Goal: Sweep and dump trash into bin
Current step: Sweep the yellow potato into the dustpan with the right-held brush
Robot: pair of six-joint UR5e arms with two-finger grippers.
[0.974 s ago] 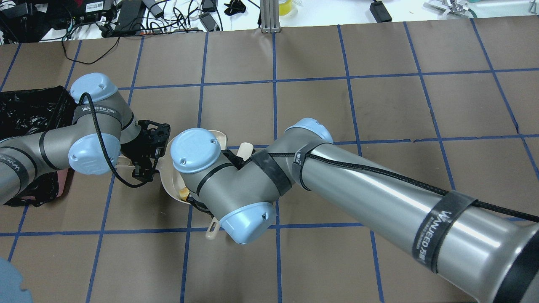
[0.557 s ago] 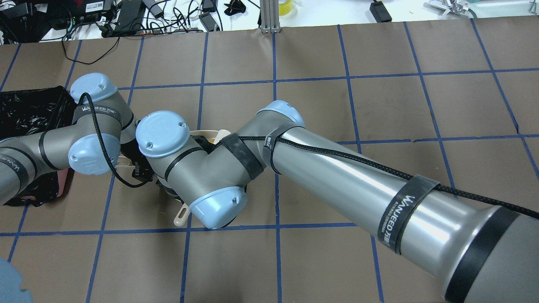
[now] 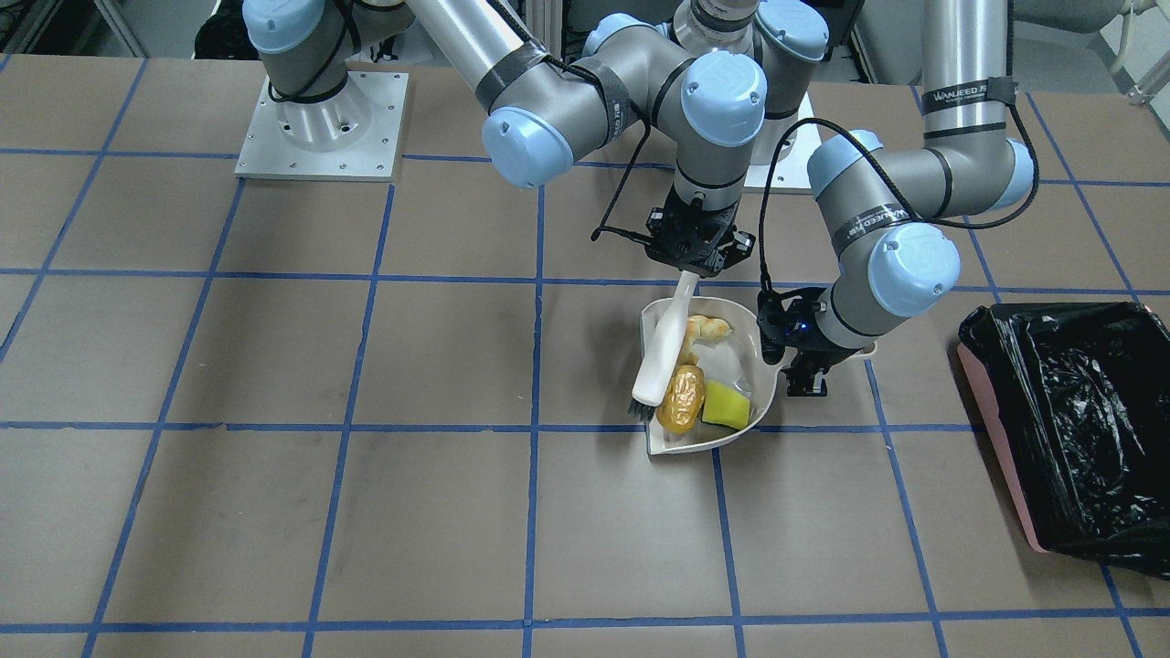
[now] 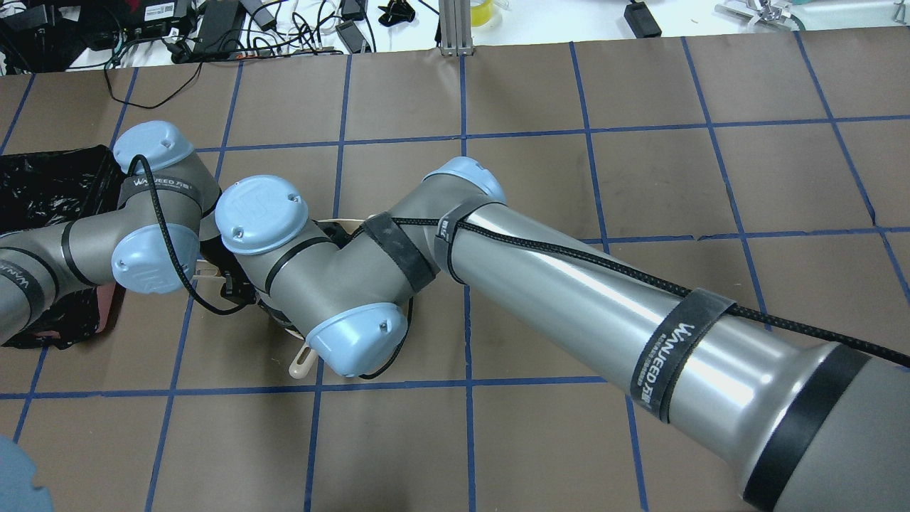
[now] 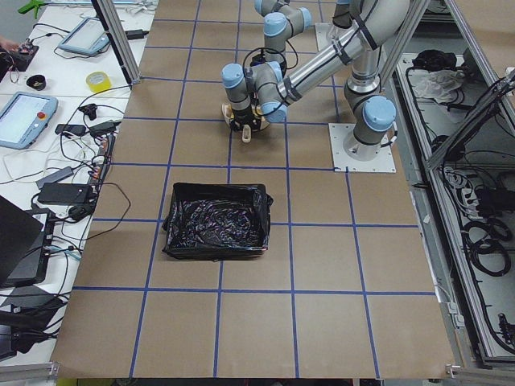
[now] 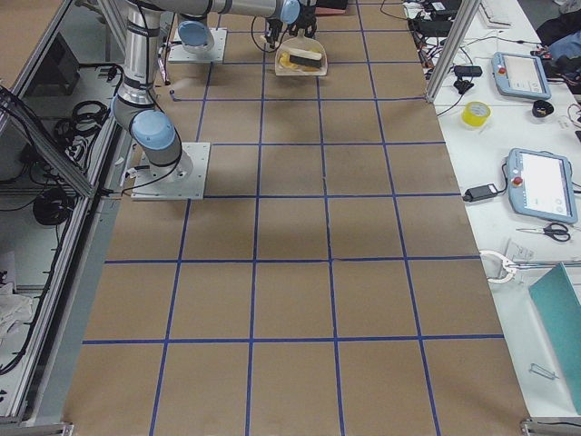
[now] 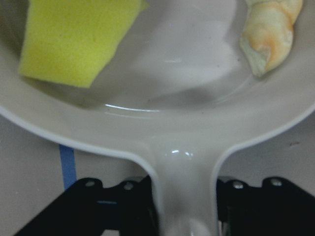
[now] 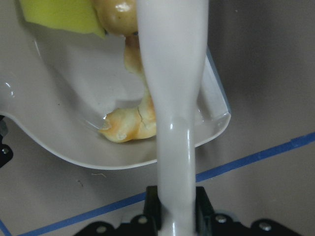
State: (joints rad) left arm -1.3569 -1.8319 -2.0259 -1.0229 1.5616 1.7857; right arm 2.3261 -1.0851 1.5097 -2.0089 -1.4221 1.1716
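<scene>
Centre of the front-facing view: off-white dustpan (image 3: 742, 358) holds all three trash items. The bread roll (image 3: 681, 399) and the yellow-green sponge wedge (image 3: 727, 403) lie side by side, touching, at its lower edge; the twisted pastry piece (image 3: 706, 329) lies at the upper end. White brush (image 3: 663, 352) lies along the pan's left side, bristles just beside the roll. Right gripper (image 3: 692, 256) jaws are clamped on the brush handle. Left gripper (image 3: 804, 361) jaws are clamped on the dustpan handle, as the left wrist view shows. Bin (image 3: 994, 439) sits at the right edge with its black liner, well apart from the pan.

Versus 1.0 s ago, overhead view: right arm (image 4: 569, 284) has swung toward the frame's left, its wrist now covering the pan almost entirely, and the brush handle tip shifted left with it. Left arm barely moved.
</scene>
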